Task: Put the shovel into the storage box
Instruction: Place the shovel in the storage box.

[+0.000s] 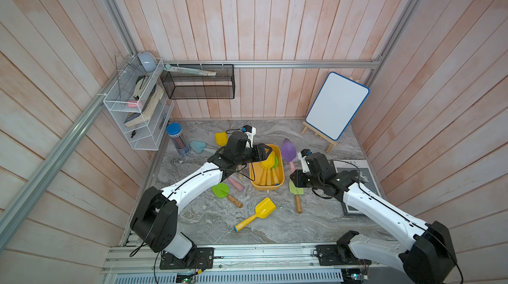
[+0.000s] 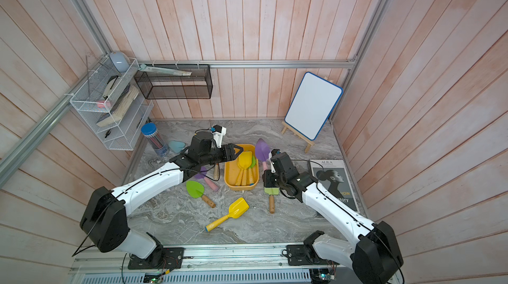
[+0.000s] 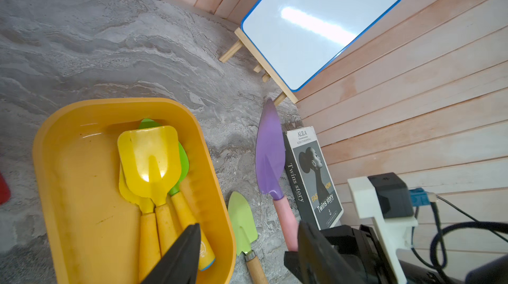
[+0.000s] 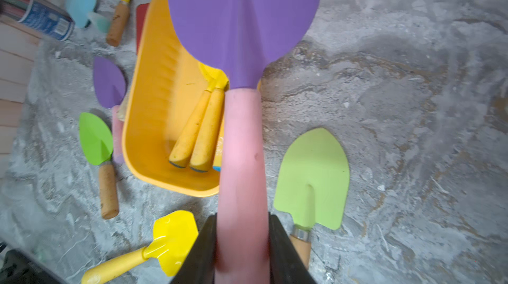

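The right gripper is closed on the pink handle of the purple shovel, with a finger pressed against each side of the handle. In both top views this shovel sits just to the right of the box, outside it. Its blade points toward the back wall and lies level with the box's far right corner. It looks lifted off the table, though the pictures do not make that certain.

The left gripper hovers over the far end of the box. Its jaws stand well apart and nothing is between them.

Three shovels already lie in the box, handles side by side and pointing toward the robot. A yellow shovel is on top, another yellow blade is under it, and a green blade shows beneath.

More shovels lie loose on the table. A pale green shovel with a wooden handle is just right of the box, below the right gripper. A yellow plastic shovel is in front of the box, and a green shovel is to its front left. A second purple shovel lies beside the box's left wall.

A book lies near the right wall, and a whiteboard leans on an easel in the far right corner.
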`<state>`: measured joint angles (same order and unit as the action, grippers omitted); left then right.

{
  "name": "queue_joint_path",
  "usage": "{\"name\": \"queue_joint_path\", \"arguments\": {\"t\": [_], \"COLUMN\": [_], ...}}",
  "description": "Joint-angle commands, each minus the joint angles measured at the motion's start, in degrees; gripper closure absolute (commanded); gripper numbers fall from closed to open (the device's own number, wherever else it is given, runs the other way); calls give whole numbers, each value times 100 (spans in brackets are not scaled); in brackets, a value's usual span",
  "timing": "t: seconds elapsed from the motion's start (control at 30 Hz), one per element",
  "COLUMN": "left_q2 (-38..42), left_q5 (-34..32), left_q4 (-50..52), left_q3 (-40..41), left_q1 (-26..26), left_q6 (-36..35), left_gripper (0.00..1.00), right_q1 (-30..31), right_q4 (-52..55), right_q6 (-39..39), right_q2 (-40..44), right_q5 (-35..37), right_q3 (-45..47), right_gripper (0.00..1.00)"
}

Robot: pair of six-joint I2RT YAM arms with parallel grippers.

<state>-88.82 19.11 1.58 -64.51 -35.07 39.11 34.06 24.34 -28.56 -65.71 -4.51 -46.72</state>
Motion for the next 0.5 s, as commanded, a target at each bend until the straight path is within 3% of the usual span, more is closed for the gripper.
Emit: {"name": "queue_joint_path", "arguments": {"t": [0.0, 0.33, 0.47], "left_q2": [-186, -545, -682], "left_q5": [343, 428, 380], "left_q4": [-431, -610, -537], "left_q3": [39, -173, -266], "left_q1": [-48, -125, -145], "left_q6": [113, 114, 96], "left_gripper": [39, 40, 47], "right_q1": [65, 128, 152], "right_q4": [-274, -394, -382], "right_q6": [263, 287, 287], "right_q2": [123, 76, 66], "right_q5": [-620, -937, -961], "right_q3": [-173, -257, -298], "right_gripper": [100, 100, 100]}}
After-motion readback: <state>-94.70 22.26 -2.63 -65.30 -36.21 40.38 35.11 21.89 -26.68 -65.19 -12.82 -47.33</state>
